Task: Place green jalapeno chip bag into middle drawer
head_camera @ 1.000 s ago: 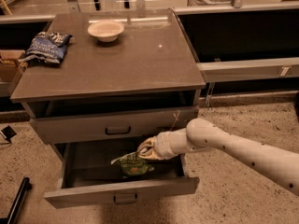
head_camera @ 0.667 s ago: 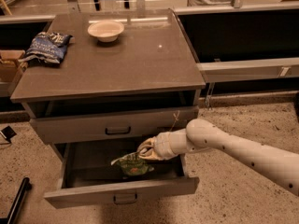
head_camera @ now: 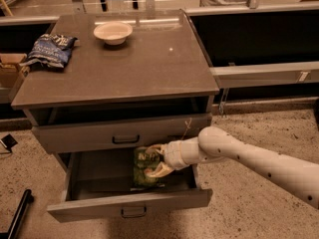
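The green jalapeno chip bag (head_camera: 143,167) stands nearly upright on the floor of the pulled-out middle drawer (head_camera: 128,204), near its right half. My gripper (head_camera: 156,160) reaches into the drawer from the right and hovers just over the bag's right edge. Its two pale fingers (head_camera: 155,148) are spread apart, both over the bag's face, and do not pinch it. The white arm runs off to the lower right.
The closed drawer above (head_camera: 124,133) has a dark bar handle and a pale scratch near its right end. On the cabinet top (head_camera: 149,63) sit a white bowl (head_camera: 113,32) and a dark blue snack bag (head_camera: 50,50). A cardboard box (head_camera: 9,68) stands at the left.
The bag has gone from hanging tilted in the shut fingers to standing nearly upright on the drawer floor. The fingers have spread open. The arm has barely moved.
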